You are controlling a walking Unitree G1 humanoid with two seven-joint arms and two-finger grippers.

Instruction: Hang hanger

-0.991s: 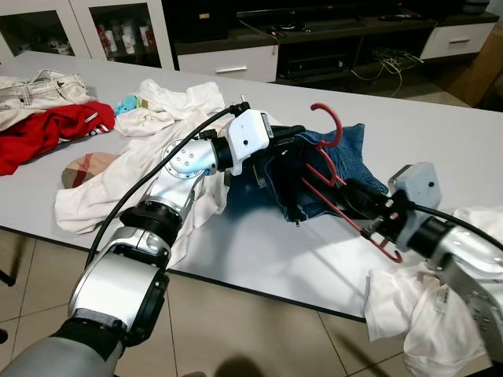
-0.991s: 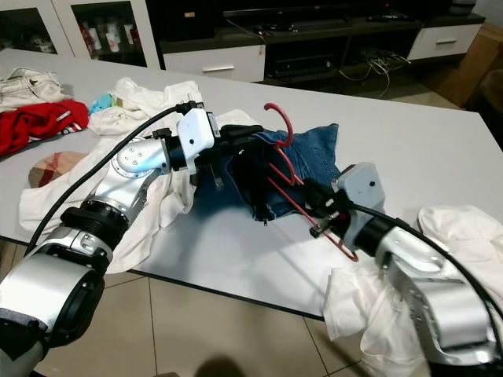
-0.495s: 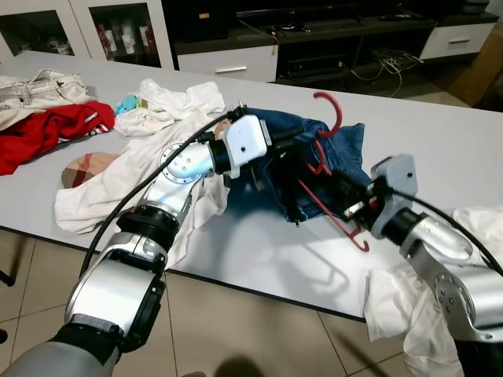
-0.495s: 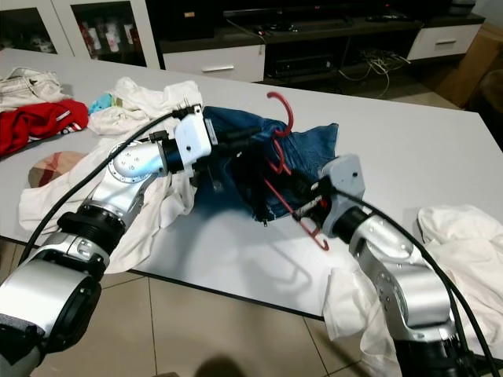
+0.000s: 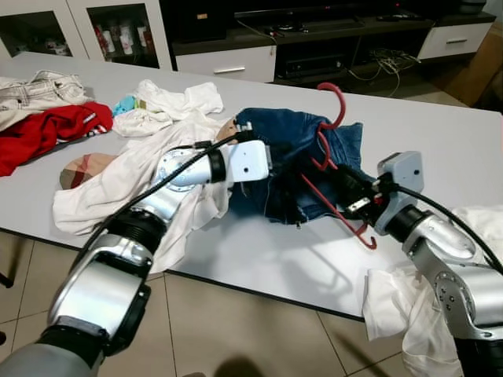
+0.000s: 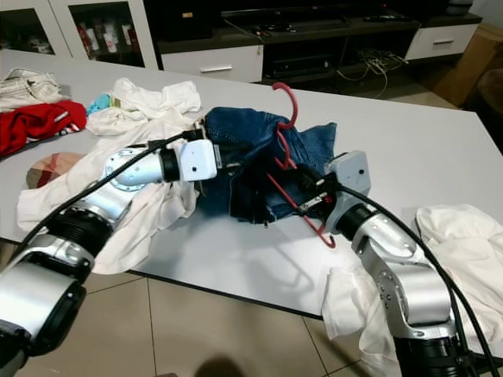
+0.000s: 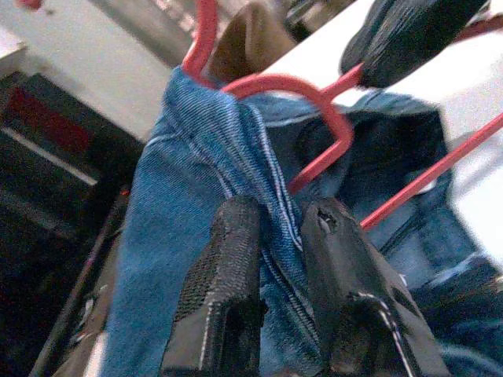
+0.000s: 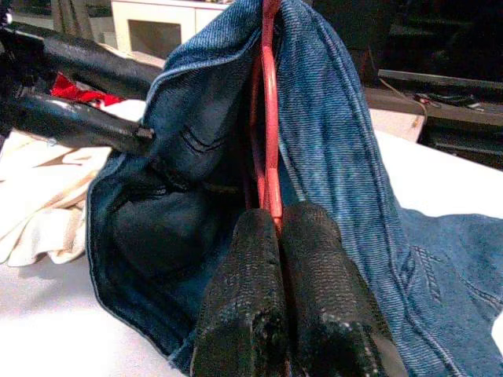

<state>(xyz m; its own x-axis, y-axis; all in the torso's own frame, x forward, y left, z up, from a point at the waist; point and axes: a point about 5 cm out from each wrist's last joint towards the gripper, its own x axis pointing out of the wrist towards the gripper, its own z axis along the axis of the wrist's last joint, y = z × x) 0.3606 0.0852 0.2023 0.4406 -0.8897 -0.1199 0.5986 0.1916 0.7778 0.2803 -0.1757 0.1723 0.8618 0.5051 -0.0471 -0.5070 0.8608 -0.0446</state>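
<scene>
A red plastic hanger (image 5: 339, 206) stands tilted inside a blue denim garment (image 5: 287, 149) in the middle of the grey table (image 5: 440, 133), with its hook (image 5: 336, 98) sticking up above the cloth. My left gripper (image 7: 271, 228) is shut on the denim's waistband edge, next to the hanger's shoulder; its white wrist (image 5: 251, 161) lies at the garment's left side. My right gripper (image 8: 275, 228) is shut on the hanger's red bar, low on the garment's right side (image 5: 346, 191). The denim drapes over only one side of the hanger.
A pile of white clothes (image 5: 118, 181) lies under my left arm, with a red garment (image 5: 47, 129) and a beige one (image 5: 39, 86) farther left. More white cloth (image 5: 479, 228) hangs at the table's right front edge. A TV cabinet (image 5: 236, 59) stands behind.
My right gripper has carried the hanger left, deeper into the denim. My left gripper has drawn the waistband down and left, spreading the denim over the hanger.
</scene>
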